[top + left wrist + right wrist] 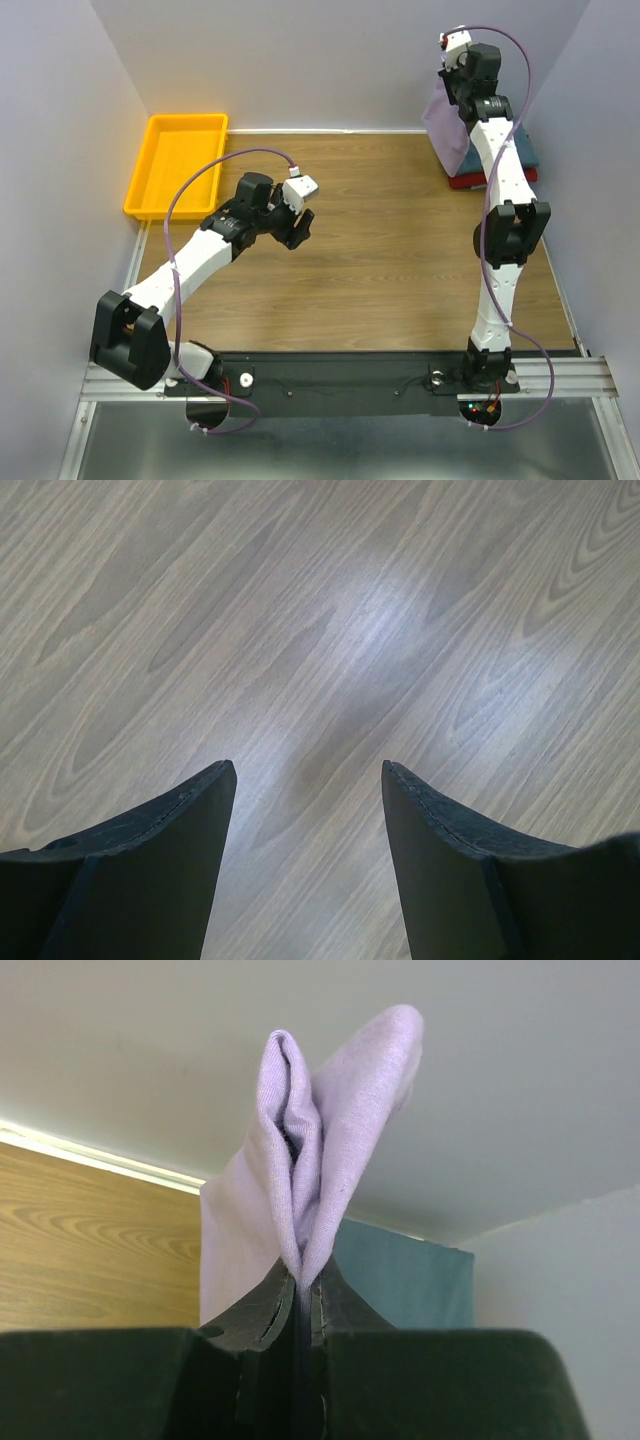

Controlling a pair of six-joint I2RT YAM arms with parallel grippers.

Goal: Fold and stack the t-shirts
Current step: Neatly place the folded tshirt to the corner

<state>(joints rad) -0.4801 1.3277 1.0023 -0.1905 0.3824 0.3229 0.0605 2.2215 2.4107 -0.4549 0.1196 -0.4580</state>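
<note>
Lavender t-shirt [330, 1130] pinched in right end effector [303, 1278].

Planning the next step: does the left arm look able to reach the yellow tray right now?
Probably yes: the left arm hovers beside the yellow tray, fingers open and empty, only bare table between them.

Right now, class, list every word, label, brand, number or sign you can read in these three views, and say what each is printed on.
There are none to read. The lavender t-shirt, teal t-shirt, red t-shirt, yellow tray and wooden table all look plain, and no print shows in any view.
</note>
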